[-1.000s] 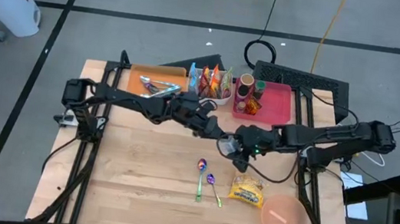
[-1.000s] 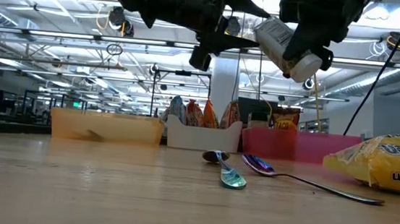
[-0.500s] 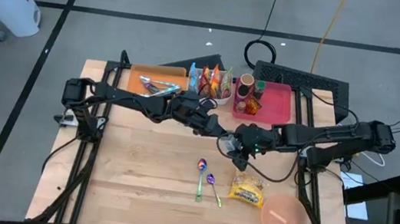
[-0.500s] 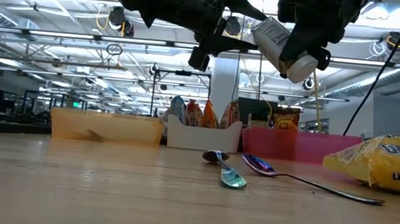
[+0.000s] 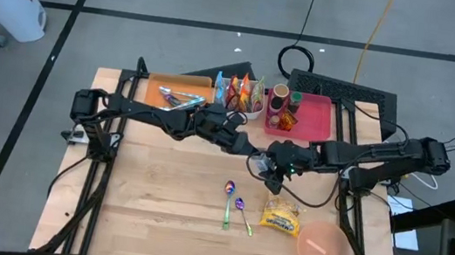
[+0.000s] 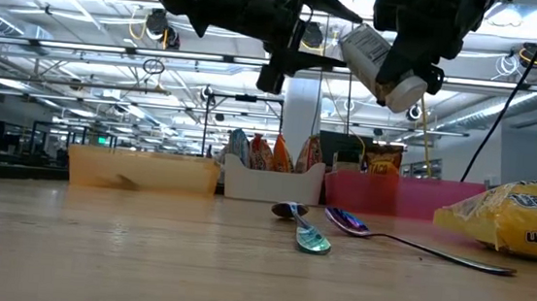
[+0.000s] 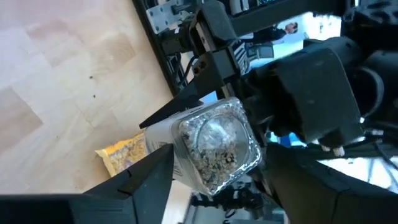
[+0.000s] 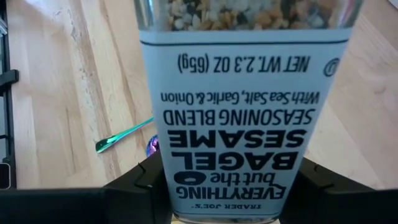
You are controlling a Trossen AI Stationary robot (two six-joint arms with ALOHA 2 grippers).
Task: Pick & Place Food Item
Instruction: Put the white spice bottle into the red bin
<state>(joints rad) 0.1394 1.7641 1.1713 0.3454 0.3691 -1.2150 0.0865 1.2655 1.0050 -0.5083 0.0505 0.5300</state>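
Observation:
A glass seasoning jar (image 6: 379, 55) with a white label and a white cap hangs in the air over the middle of the table, tilted, its cap end (image 6: 410, 89) lowest. My right gripper (image 5: 274, 173) is shut on it. My left gripper (image 5: 252, 155) reaches in from the table's left, nearly level. Its fingers stand apart on either side of the jar's clear bottom end (image 7: 214, 149), which faces that wrist's camera. The label fills the right wrist view (image 8: 239, 124). My right gripper pinches the jar's labelled body (image 8: 171, 180) between its two fingers (image 8: 140, 186), which lie across the jar and slant down from the table's right. The jar hangs clear of the table, clear bottom end up toward the left arm, cap end down. My left gripper's fingers (image 7: 149, 180) flank the jar's bottom end; whether they touch it, I cannot tell.
Below the arms lie two spoons (image 5: 229, 200), a yellow noodle packet (image 5: 281, 216) and a pink bowl (image 5: 322, 250). Along the far edge stand an orange tray (image 5: 156, 83), a white basket of packets (image 5: 241, 94) and a red tray (image 5: 313, 112).

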